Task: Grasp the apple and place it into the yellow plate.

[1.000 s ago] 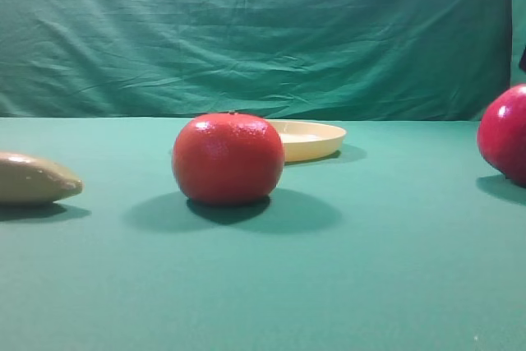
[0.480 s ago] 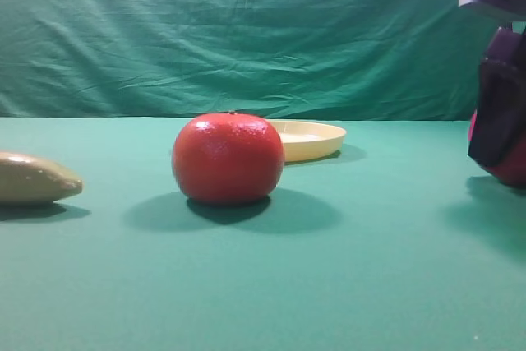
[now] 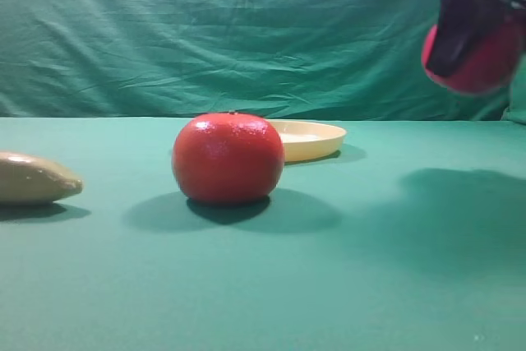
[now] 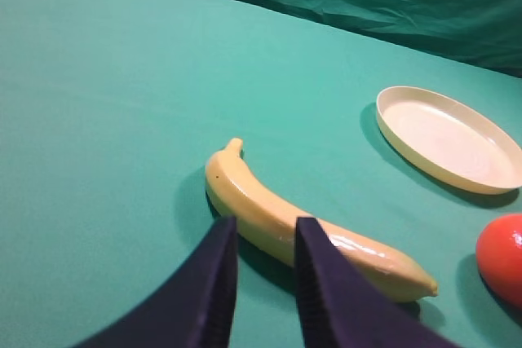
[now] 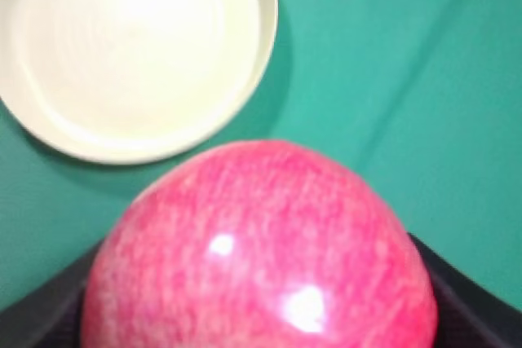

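Observation:
The glossy pinkish-red apple (image 3: 491,71) hangs in the air at the upper right of the exterior view, with my right gripper (image 3: 472,39) shut on it. In the right wrist view the apple (image 5: 261,250) fills the lower half between the dark fingers (image 5: 477,307). The yellow plate (image 5: 139,55) lies below and ahead of it, toward the upper left. That plate (image 3: 316,139) sits on the table at the back centre, empty. My left gripper (image 4: 265,230) hovers over the banana with a narrow gap between its fingers and nothing in it.
A large orange-red fruit (image 3: 228,158) stands in front of the plate, partly hiding its left rim. A pale banana (image 4: 245,189) lies at the left, with its end (image 3: 33,178) showing in the exterior view. A green cloth covers the table and the back wall.
The right gripper came down over the apple at the right edge, closed on it, and lifted it up off the table. The left arm, the orange fruit, the banana and the plate have not moved.

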Robot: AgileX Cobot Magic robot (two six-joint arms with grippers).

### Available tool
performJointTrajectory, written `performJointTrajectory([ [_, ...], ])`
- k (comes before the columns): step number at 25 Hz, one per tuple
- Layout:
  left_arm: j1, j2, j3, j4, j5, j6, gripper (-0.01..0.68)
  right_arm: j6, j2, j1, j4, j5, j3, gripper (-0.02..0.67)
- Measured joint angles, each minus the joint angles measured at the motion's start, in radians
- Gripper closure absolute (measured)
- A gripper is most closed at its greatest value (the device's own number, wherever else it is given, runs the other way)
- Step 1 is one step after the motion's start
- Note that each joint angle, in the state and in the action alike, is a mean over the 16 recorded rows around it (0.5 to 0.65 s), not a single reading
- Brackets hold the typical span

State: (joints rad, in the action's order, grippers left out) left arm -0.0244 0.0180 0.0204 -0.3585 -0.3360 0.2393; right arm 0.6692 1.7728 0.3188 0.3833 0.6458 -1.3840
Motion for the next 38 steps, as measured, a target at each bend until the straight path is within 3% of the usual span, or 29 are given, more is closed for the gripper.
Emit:
performJointTrajectory([
  [11,0.000,0.000,0.000,0.000,0.000,0.000,0.516,0.003,0.215,0.159,0.016,-0.115,-0.135,0.105],
  [19,0.000,0.000,0.000,0.000,0.000,0.000,0.516,0.003,0.303,0.173,0.017,-0.121,-0.179,0.059],
  [28,0.000,0.000,0.000,0.000,0.000,0.000,0.516,-0.014,0.221,0.148,0.014,-0.088,-0.186,0.032],
  [32,0.000,0.000,0.000,0.000,0.000,0.000,0.516,-0.041,0.130,0.122,0.011,-0.042,-0.187,0.124],
  [38,0.000,0.000,0.000,0.000,0.000,0.000,0.516,-0.115,-0.040,0.076,-0.010,0.074,-0.187,0.357],
])
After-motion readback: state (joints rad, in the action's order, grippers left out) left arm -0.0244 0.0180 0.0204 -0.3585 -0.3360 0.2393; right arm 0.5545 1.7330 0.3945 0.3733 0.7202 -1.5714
